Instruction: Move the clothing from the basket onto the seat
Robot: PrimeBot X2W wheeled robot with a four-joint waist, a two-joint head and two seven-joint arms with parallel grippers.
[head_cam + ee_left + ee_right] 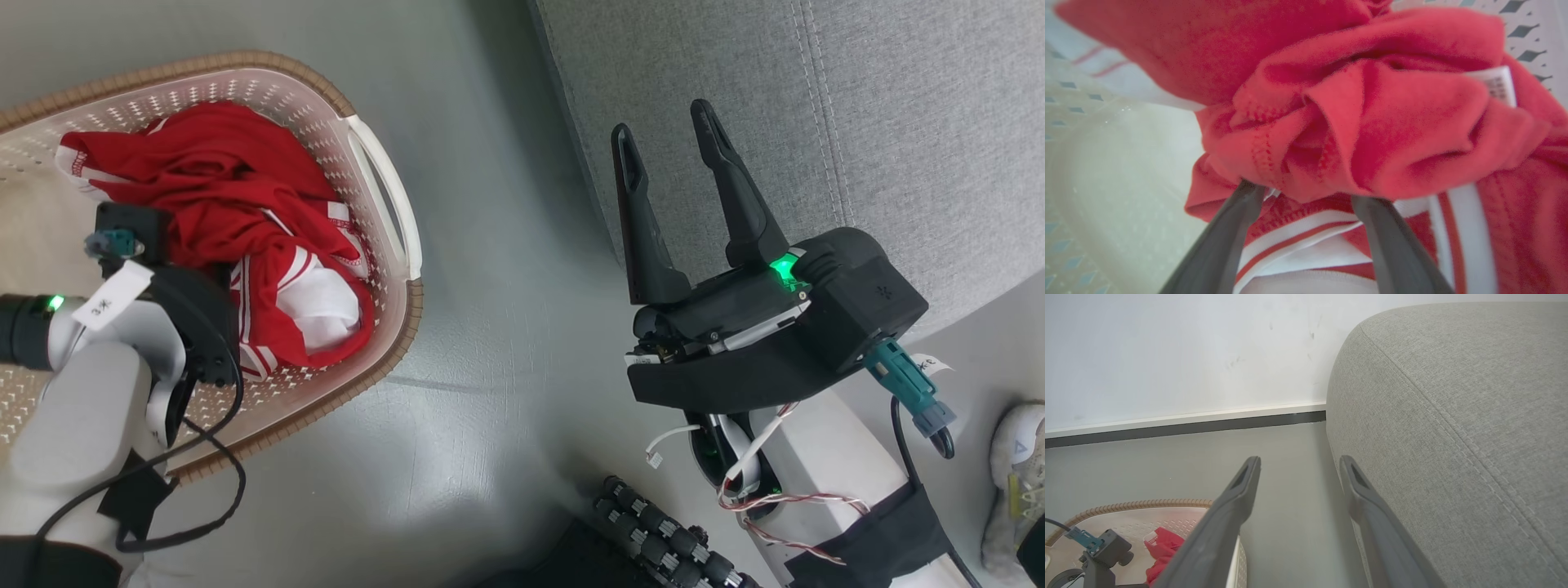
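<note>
Bright diffuse light, floor point(457, 482) glare, clothing point(1372, 122) blurred

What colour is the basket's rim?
Brown with a woven look; the basket's rim shows best in the head view.

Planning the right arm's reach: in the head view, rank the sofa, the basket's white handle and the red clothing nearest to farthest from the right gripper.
1. Sofa: just beside the right gripper, on its right.
2. White handle: off to the left.
3. Red clothing: farther left, inside the basket.
</note>
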